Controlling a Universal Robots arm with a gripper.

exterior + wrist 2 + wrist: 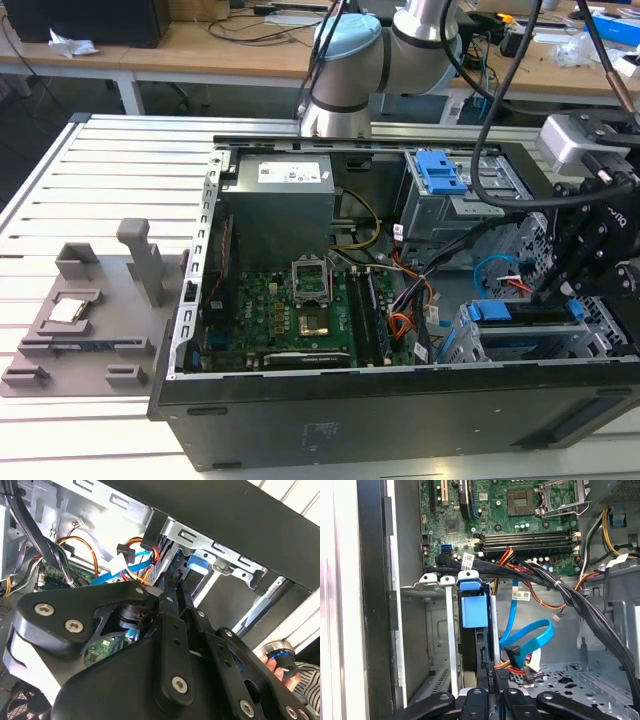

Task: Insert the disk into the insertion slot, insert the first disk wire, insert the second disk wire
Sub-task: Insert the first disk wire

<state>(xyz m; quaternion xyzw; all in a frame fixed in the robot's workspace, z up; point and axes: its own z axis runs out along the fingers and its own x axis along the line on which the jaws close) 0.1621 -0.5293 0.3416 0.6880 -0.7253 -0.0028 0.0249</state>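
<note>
Now: disk (474, 611) sits upright in slot (434, 625), blue carrier tab facing out. Gripper (489, 674) low at disk's edge, just beside black plug (503, 673) with red-yellow wires. Clenched or released: clenched. Blue cable (536, 635) loops nearby.

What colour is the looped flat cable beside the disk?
The cable is bright blue; first wrist view.

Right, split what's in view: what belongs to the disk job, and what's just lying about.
Job in hand:
- disk, in its blue carrier, standing in the insertion slot
- blue data cable
- gripper, down at the slot

Just lying about:
- motherboard
- power supply
- blue clip
- grey fixture
</note>
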